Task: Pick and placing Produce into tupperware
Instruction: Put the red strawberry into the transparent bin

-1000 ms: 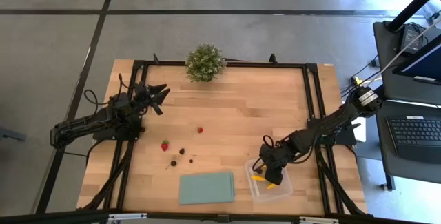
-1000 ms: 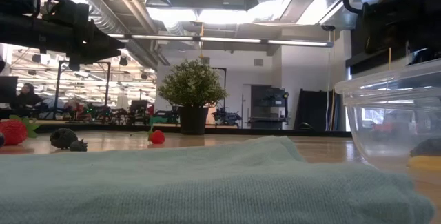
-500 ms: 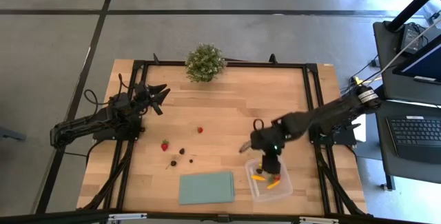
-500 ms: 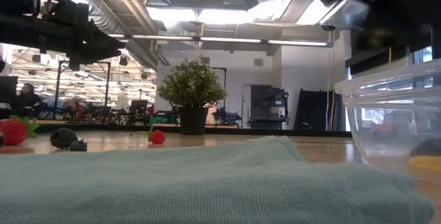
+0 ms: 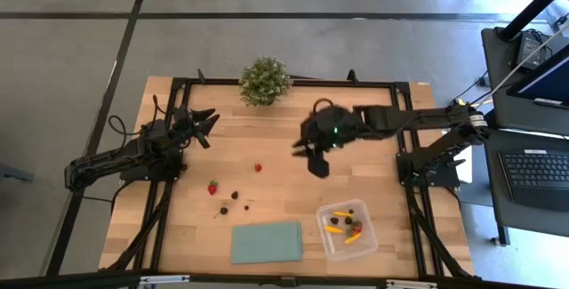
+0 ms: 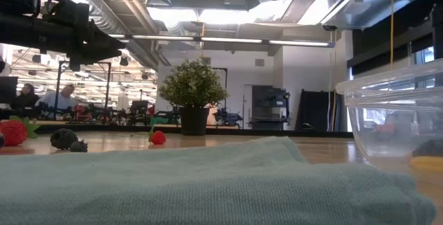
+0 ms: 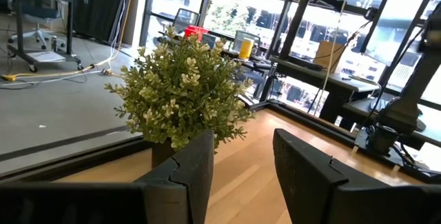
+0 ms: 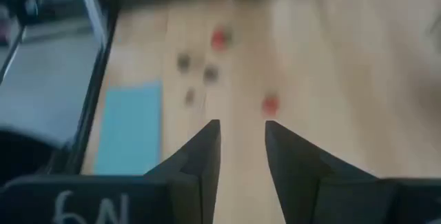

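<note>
Right end effector (image 5: 313, 158): poised over the middle of the pale wooden tabletop (image 5: 356, 120), fingers parted with a narrow gap and nothing between them; from its wrist view it looks toward the loose fruit.
Left end effector (image 5: 206, 124): parked at the tabletop's 9 o'clock edge, fingers apart and empty, facing the bushy green potted plant (image 5: 264, 80) at 12 o'clock.
Clear square plastic tupperware (image 5: 348, 229): at about 5 o'clock of the tabletop, already carrying some yellow-orange pieces (image 5: 335, 229) and dark bits.
Loose produce: a small red strawberry (image 5: 258, 167) at roughly 8 o'clock of the right end effector; a larger red strawberry with green top (image 5: 212, 187) and a cluster of dark round berries (image 5: 236, 196) further on toward 7 o'clock of the tabletop.
Flat pale-green rectangular cloth (image 5: 267, 241): at 6 o'clock, just beside the tupperware.
Risk, narrow opening: the gap looks barely wider than a strawberry, so a slightly off-centre descent could land a fingertip on the fruit and flick it away.
Risk, rolling: the dark berries are round and lie close together; brushing one would likely scatter the others.
Risk, squeeze: soft fruit may squash or squirt out under a firm pinch.
Risk, return path: a low carry to 5 o'clock could clip the tupperware wall and shift the light box.
</note>
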`<state>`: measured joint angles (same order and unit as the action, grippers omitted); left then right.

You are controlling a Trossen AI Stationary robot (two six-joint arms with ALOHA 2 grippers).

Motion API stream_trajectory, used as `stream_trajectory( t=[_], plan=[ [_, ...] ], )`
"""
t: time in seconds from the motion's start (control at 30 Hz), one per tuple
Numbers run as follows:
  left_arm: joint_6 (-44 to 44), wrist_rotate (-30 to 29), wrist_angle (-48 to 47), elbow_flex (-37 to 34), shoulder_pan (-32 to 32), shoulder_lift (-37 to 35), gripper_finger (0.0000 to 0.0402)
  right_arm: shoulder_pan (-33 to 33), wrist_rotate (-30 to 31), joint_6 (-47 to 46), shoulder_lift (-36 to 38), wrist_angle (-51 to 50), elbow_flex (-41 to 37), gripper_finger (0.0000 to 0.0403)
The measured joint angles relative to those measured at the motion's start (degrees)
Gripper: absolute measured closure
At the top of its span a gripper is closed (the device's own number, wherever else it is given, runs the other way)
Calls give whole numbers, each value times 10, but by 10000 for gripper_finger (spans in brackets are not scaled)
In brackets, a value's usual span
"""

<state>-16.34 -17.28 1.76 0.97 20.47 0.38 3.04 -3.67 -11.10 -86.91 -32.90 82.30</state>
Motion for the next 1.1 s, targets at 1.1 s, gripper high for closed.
stream_trajectory(
  t=[1.1],
  plan=[
    [4,60,13,0,0,0,259,-82,-95,129,-309,366,0,286]
  ],
)
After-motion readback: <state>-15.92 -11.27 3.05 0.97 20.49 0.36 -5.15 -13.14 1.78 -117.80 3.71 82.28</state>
